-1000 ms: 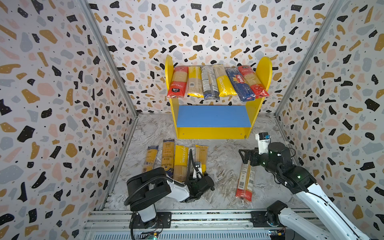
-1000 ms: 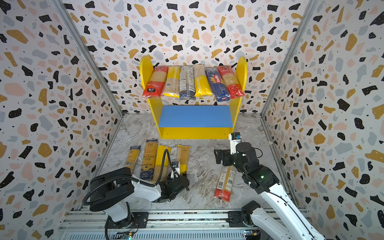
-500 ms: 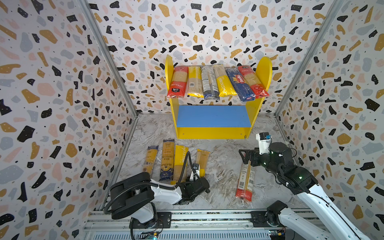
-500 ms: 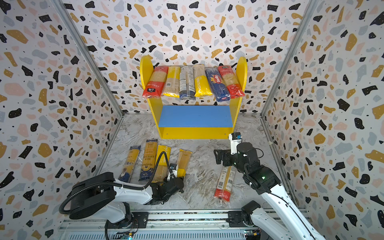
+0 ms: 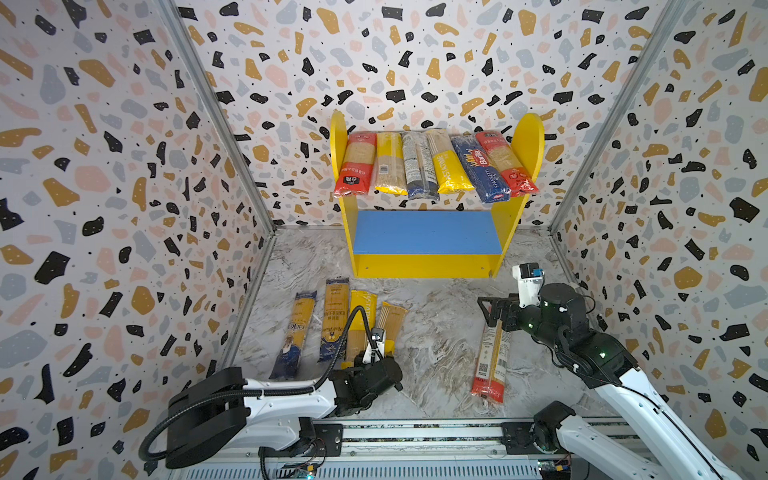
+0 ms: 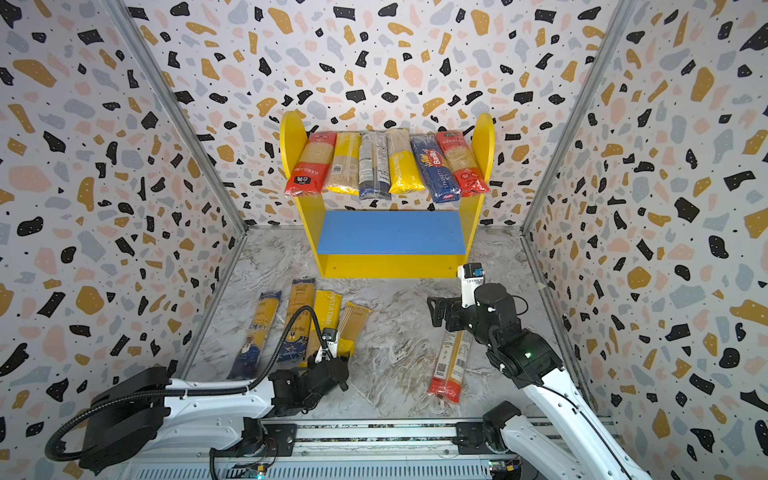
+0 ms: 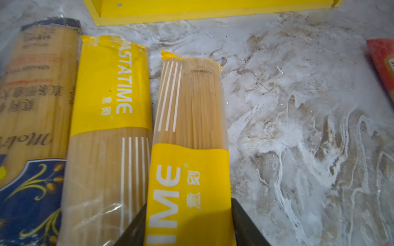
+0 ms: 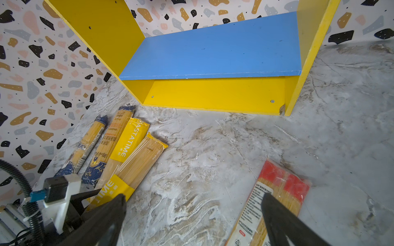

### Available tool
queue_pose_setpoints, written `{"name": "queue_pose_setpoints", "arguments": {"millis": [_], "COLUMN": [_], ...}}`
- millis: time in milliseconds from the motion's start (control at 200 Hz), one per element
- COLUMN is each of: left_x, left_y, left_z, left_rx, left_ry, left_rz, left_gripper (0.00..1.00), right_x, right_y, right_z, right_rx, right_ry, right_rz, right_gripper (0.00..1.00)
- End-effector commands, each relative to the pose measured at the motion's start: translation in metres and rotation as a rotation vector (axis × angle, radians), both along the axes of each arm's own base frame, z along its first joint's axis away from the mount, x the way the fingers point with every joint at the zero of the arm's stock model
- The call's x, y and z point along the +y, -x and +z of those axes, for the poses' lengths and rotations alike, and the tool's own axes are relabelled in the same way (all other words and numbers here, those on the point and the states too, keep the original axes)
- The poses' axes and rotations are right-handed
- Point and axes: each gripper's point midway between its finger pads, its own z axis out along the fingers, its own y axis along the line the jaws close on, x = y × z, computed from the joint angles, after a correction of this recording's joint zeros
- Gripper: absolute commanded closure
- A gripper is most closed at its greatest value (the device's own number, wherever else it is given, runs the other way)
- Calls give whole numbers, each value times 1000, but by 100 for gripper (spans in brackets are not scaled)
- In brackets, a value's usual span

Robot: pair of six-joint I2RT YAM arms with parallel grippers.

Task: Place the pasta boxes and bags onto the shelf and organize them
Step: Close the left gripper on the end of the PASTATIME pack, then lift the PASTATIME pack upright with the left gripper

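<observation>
Nearest the rail, the left gripper [image 7: 189,202] has pulled back toward its base and risen a little over the last second, and its jaws have been narrowing – they now stand against both long edges of the near end of a yellow packet [image 7: 191,102], though whether they already pinch it firmly cannot be told. That packet has swung out of line: its far end now fans away from the three other packets [image 5: 332,320] lying beside it on the floor [image 5: 436,332]. This looks like the start of the next pick. Further out, the right gripper [image 8: 193,195] has not moved; it hangs with jaws wide apart over the far end of the red packet [image 5: 490,357], holding nothing. At the back stands the shelf [image 5: 428,264] – six packets [image 5: 432,166] fill its upper level, while the blue lower board [image 5: 424,232] is bare, so five packets are left to place
</observation>
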Motion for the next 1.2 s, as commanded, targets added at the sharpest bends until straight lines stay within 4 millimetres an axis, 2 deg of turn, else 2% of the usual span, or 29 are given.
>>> {"name": "queue_pose_setpoints", "arguments": {"millis": [0,130,205,360,551,846,916,1056,1121,1196], "left_x": [2,8,9,9,-6,-30,-34,-43,-45,-52], "left_y": [-16,-17,-16,-12,-7,1,3,10,10,9], "left_z": [44,58,57,32,0,-17,-20,-28,-29,-24], "left_rx": [-156,-189,-186,-132,-50,17,31,69,74,62], "left_ry": [67,67,67,33,8,-3,-11,-28,-32,-2], "left_rz": [60,72,66,55,4,-114,-142,-213,-221,-235], "left_gripper": [100,100,100,100,100,100,77,38,25,17], "right_x": [2,2,2,1,0,-5,-5,-6,-7,-8], "right_y": [-1,-1,-1,-2,-1,3,3,4,4,5], "right_z": [19,20,19,15,15,13,12,12,12,11], "right_rx": [-35,-37,-35,-28,-25,-23,-21,-23,-23,-24], "right_ry": [-25,-28,-28,-23,-14,3,6,8,11,14], "right_rz": [5,8,6,1,0,-9,-11,-13,-12,-15], "right_gripper": [1,1,1,1,1,1,1,1,1,1]}}
